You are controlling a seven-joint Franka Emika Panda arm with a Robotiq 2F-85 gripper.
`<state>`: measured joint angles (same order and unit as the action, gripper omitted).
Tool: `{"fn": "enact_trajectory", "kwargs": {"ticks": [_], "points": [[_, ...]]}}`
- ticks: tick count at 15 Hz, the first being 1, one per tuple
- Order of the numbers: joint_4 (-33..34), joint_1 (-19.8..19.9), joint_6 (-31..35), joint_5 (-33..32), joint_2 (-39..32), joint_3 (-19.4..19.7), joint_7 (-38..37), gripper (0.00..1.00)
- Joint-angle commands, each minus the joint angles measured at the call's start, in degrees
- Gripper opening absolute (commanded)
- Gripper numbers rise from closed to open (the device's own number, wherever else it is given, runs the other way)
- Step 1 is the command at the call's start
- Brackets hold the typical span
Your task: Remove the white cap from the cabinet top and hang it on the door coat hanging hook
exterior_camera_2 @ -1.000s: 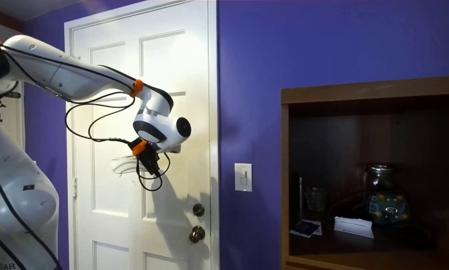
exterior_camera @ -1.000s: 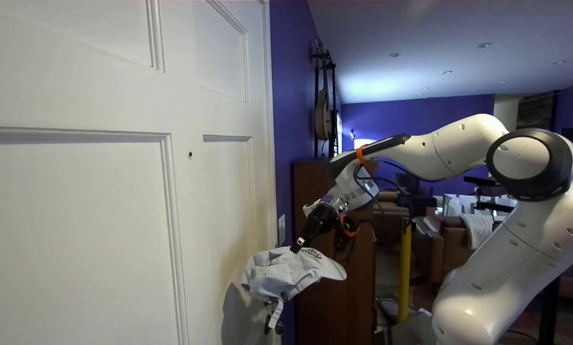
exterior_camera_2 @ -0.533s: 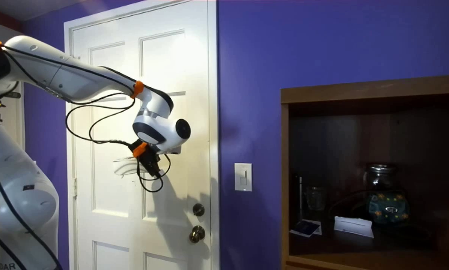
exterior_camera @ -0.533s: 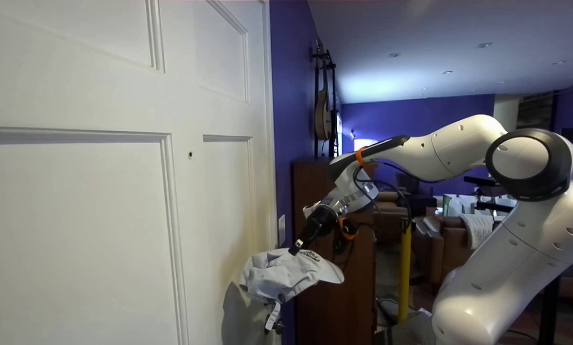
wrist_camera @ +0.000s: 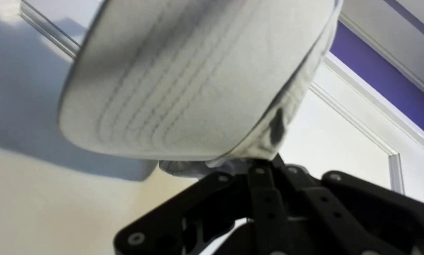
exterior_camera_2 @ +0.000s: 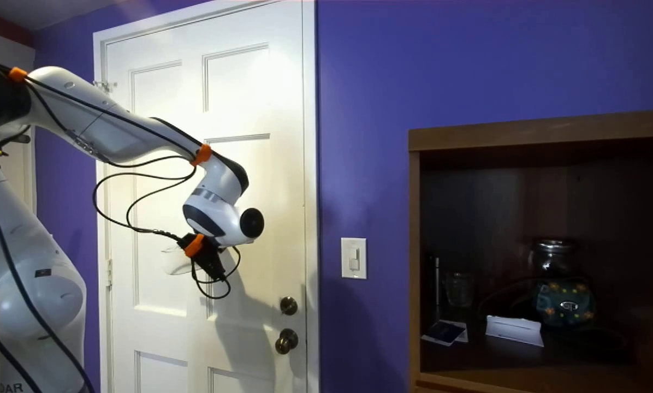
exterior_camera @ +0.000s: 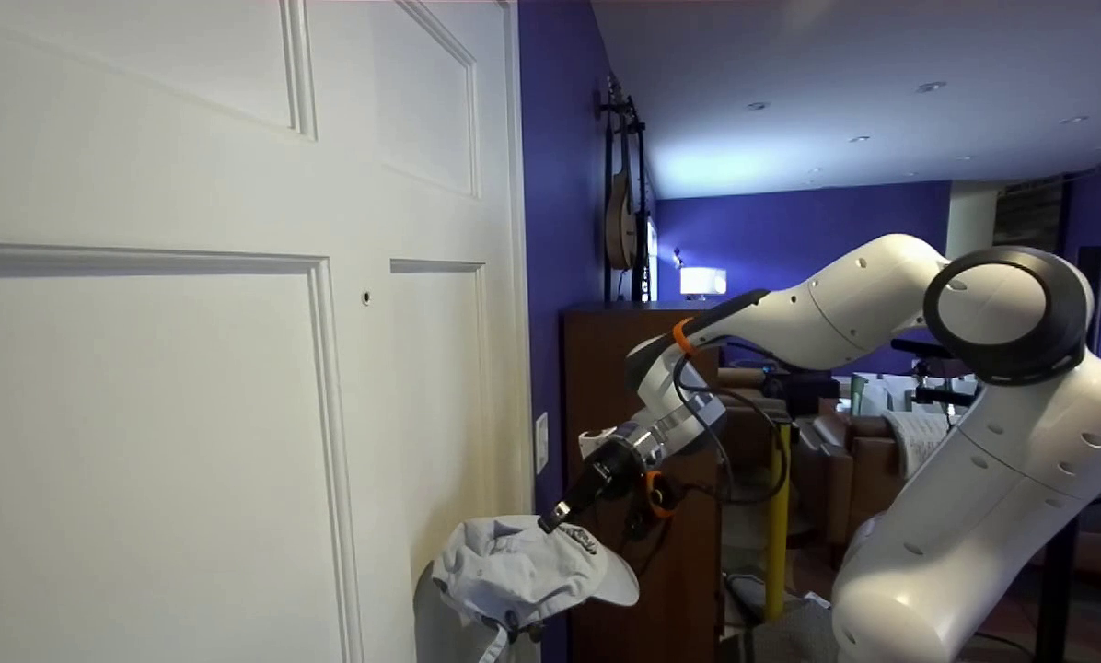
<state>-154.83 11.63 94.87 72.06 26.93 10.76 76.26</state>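
Note:
The white cap [exterior_camera: 514, 573] hangs in the air in front of the white door [exterior_camera: 403, 387]. My gripper [exterior_camera: 555, 517] is shut on its top near the front, with the brim pointing away from the door. In another exterior view the cap [exterior_camera_2: 177, 261] is pale and partly hidden behind my gripper [exterior_camera_2: 217, 273]. In the wrist view the brim [wrist_camera: 190, 88] fills the upper middle above the fingers [wrist_camera: 270, 163]. A small metal fitting [exterior_camera_2: 105, 86] sits at the door's upper left edge; I cannot tell whether it is the hook.
The brown cabinet [exterior_camera_2: 414, 262] stands right of the door, with a jar [exterior_camera_2: 556, 256], a floral bag [exterior_camera_2: 565, 303] and cards inside; it also shows in an exterior view [exterior_camera: 596, 396]. Door knobs [exterior_camera_2: 286, 341] stick out below the gripper. A light switch [exterior_camera_2: 354, 257] is on the purple wall.
My arm has lowered, carrying the cap down and a little left in an exterior view. The cap is still held. More of the metal fitting at the door's upper left edge shows.

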Motion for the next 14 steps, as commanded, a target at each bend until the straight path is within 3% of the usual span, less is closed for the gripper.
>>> {"fn": "enact_trajectory", "kwargs": {"ticks": [1, 9, 14], "points": [[-2.33, -1.49, 1.83, 7.47, -2.04, -2.02, 9.08, 0.01], [-1.12, -4.59, 2.24, 18.42, -12.77, -6.88, 28.04, 0.01], [0.43, -5.2, 4.81, 21.71, -19.92, -8.18, 35.15, 0.01]]}}
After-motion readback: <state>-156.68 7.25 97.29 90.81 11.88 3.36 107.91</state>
